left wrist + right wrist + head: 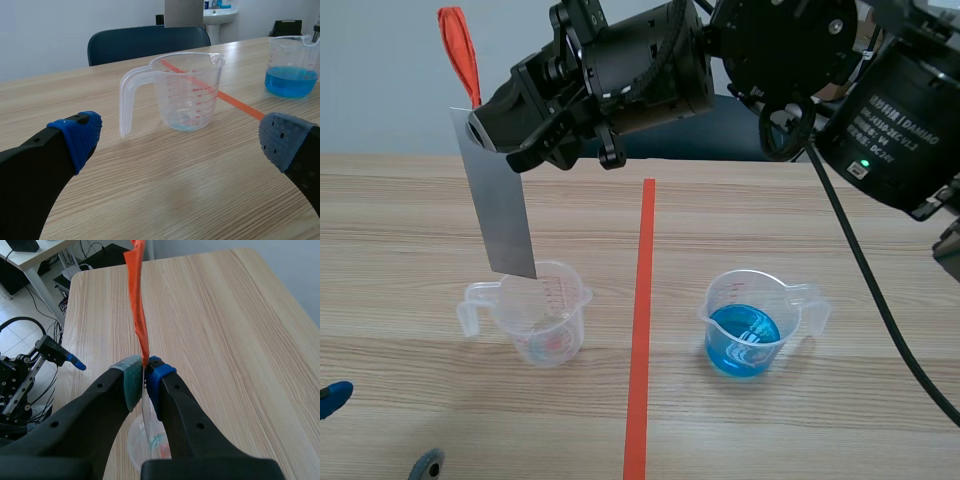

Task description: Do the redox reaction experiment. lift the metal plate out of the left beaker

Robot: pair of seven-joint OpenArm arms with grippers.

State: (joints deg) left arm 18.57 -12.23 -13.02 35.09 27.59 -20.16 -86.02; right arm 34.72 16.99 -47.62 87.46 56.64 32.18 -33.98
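right jaws: clamped tight on the top edge of the metal plate [500, 205], one pad on each face (the right wrist camera shows it best)

metal plate: dangling from the raised right arm [620, 70], a bit tilted. From the left wrist camera its bottom edge sits above the rim of the left beaker [542, 322] with a gap, so it's not touching the beaker.

orange strip [137, 300]: comes off the plate's top and sticks up past the pads

left beaker: clear plastic with red scale marks and the handle facing away from the tape line. There's only a tiny bit of liquid at the bottom. It stands on the worktop [400, 230] left of the orange-red line.

right beaker [748, 325]: on the other side of the line, partly filled with blue liquid, well apart from the left one

left jaws: spread wide with nothing between them, low over the worktop, the left beaker just ahead of them
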